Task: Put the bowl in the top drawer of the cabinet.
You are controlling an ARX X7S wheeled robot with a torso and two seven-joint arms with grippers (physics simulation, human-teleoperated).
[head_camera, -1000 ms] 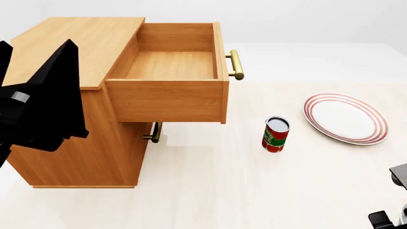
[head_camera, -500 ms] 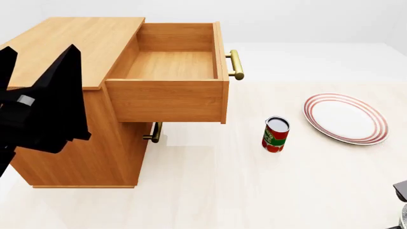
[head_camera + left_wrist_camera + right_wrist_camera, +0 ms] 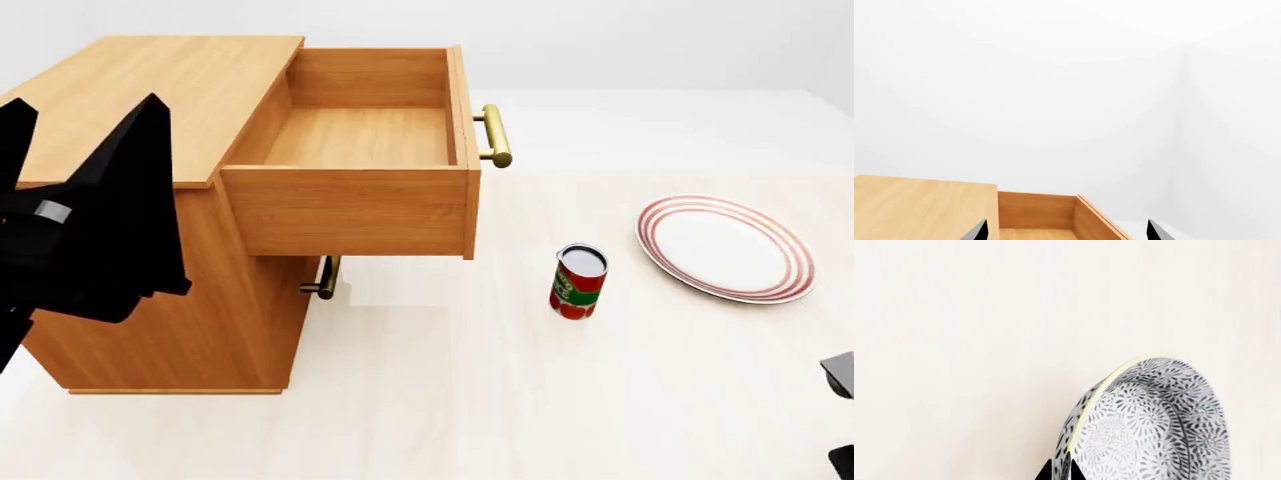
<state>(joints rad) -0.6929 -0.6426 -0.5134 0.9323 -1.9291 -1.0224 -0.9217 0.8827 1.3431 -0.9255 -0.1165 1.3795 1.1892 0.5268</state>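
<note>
The bowl [image 3: 1154,425], white with a dense blue-grey pattern, is tilted on edge over the pale floor in the right wrist view. My right gripper [image 3: 1060,471] is shut on its rim, one finger on each side of the wall. The head view does not show the bowl, only a bit of my right arm [image 3: 841,372] at the lower right edge. The cabinet [image 3: 160,80] stands at the left with its top drawer [image 3: 360,135] pulled out and empty. My left gripper [image 3: 80,108] hangs open over the cabinet's left side, and its fingertips [image 3: 979,231] frame the drawer.
A red and green can [image 3: 578,282] stands on the floor right of the cabinet. A flat red-rimmed plate [image 3: 725,248] lies farther right. The drawer's brass handle [image 3: 495,135] juts out toward the can. The lower drawer handle [image 3: 324,278] shows under the open drawer.
My right arm has sunk toward the lower right corner of the head view and shows less. My left gripper shifted slightly right and down. Drawer, can and plate have not moved.
</note>
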